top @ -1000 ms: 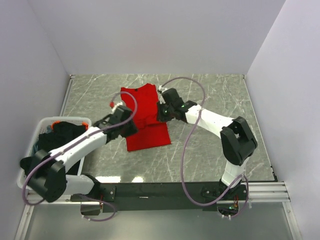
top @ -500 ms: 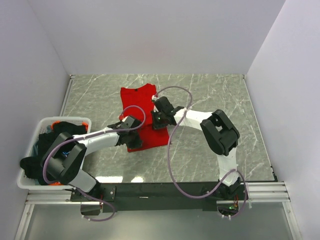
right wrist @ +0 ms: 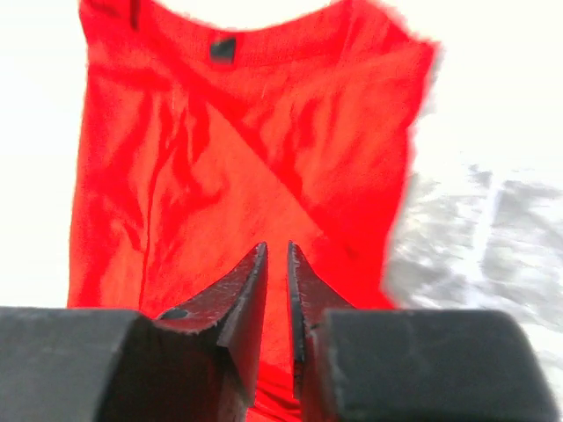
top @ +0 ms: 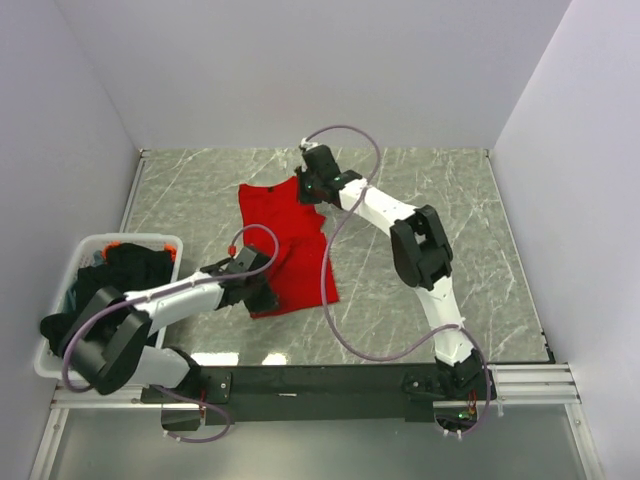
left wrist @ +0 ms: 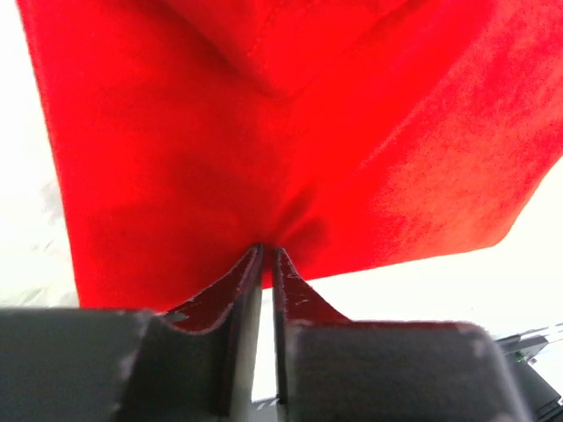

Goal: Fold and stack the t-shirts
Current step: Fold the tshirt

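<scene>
One red t-shirt, one white basket, black shirts too heaped to count.

Spread t-shirt is lying flat near the middle of the desk, collar end lying farther back and hem end nearer the arm bases. Basket is sitting at the desk's near-left edge, apart from the shirt and to its left, with heaped t-shirts lying in it. Left fingers are meeting the spread t-shirt's near edge (cloth is sitting between them). Right fingers are above the cloth, short of its far right corner.
</scene>
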Motion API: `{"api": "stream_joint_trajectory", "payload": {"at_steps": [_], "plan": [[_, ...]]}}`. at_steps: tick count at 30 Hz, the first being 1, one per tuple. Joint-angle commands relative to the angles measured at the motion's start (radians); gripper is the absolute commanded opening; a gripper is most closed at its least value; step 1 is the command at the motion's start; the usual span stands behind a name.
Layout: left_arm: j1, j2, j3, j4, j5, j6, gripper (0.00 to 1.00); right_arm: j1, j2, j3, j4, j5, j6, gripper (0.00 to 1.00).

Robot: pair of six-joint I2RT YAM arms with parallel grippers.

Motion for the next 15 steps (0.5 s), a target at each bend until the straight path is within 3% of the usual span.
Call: {"api": "stream_joint_trajectory", "payload": {"at_steps": [1, 4, 9, 15], "plan": [[-0.008, -0.069, -0.040, -0.146, 0.002, -0.008, 0.16, -0.009, -0.118, -0.015, -0.037, -0.042, -0.029, 0.23], [-0.008, -0.143, -0.008, -0.171, -0.027, -0.013, 0.31, -0.011, -0.291, -0.254, 0.058, -0.126, 0.003, 0.26], [0.000, -0.177, 0.076, -0.206, -0.116, -0.034, 0.41, -0.008, -0.594, -0.671, 0.206, -0.231, 0.077, 0.27], [0.044, -0.192, 0.123, -0.205, -0.222, -0.065, 0.64, 0.072, -0.793, -0.934, 0.260, -0.271, 0.125, 0.27]]}}
